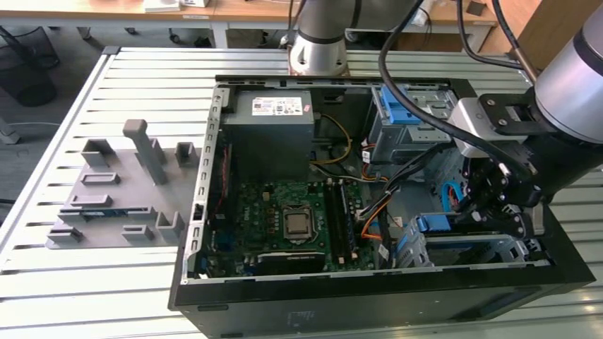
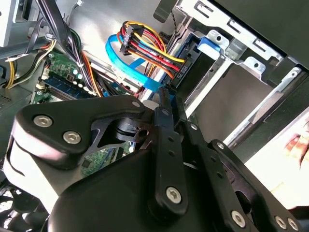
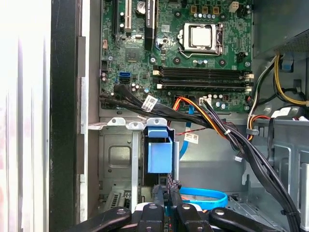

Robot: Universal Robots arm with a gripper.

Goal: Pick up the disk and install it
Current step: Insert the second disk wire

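Tool (image 1: 498, 212) sits inside one open computer case (image 1: 282, 300) (one motherboard (image 1: 292, 222)).

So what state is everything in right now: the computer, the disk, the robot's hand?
Computer case: lying flat, side open.
Processor: bare, no cooler.
Disk: apparently slotted on edge in the drive cage.
Gripper: low inside the case, right by the disk.
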